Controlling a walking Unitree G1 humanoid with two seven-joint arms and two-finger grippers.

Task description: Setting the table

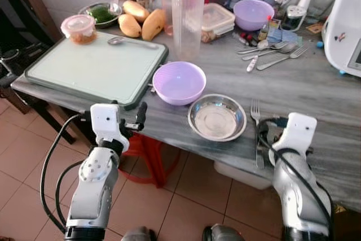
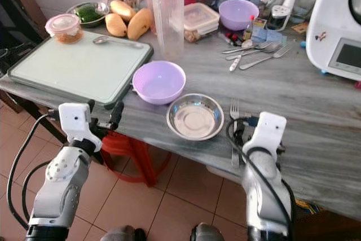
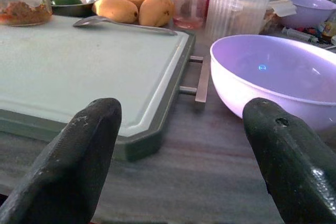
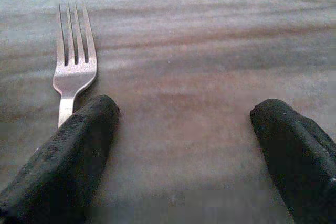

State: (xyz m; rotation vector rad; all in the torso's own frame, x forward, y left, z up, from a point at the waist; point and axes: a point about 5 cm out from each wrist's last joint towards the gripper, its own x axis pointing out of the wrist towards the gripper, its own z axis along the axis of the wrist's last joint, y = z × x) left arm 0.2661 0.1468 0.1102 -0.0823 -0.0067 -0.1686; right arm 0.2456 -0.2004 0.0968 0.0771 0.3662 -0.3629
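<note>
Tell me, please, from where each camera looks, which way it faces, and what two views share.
Left and right eye views: from the head, forward and down at the grey table; both silver arms show.
Left wrist view: along the open left gripper, toward the green board and lilac bowl.
Right wrist view: along the open right gripper, down at the tabletop and fork.
Shared: the bowl and fork also appear in the eye views.

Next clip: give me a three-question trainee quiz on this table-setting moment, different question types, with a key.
1. True or false: the fork lies to the robot's right of the steel bowl.
2. The right gripper has its jaws: A) shut on the fork, B) open, one finger over the fork's handle, C) shut on nothing.
3. Fill in: a spoon rests on the green ____.

Key: 1 true; 2 B; 3 tray.
</note>
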